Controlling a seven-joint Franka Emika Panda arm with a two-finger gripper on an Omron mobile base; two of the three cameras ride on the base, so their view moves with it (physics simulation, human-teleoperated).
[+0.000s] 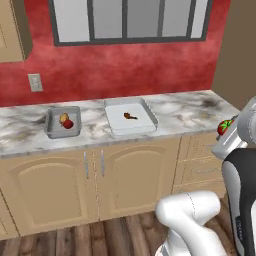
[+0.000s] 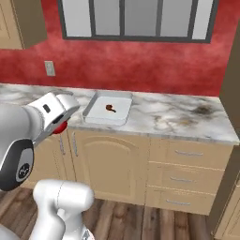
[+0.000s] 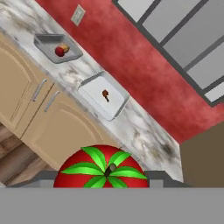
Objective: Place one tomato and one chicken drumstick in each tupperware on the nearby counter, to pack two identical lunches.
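Note:
My gripper (image 3: 101, 176) is shut on a round red tomato (image 3: 101, 169) with a green stem, held in the air in front of the cabinets, well short of the counter (image 1: 185, 112). From the left base view the tomato (image 1: 225, 126) shows at the right edge beside the hand. In the right base view, the tomato (image 2: 60, 127) peeks out under the hand at the left. On the counter stands a grey tupperware (image 1: 63, 122) with a tomato and a drumstick inside. To its right, a white tupperware (image 1: 131, 116) holds a single chicken drumstick (image 1: 129, 116).
Tan cabinet doors (image 1: 130, 175) and drawers (image 2: 187, 173) with silver handles run under the counter. A wall outlet (image 1: 35, 82) sits on the red wall below a window (image 1: 130, 20). A brown panel (image 2: 232, 108) closes the counter's right end. The floor is wood.

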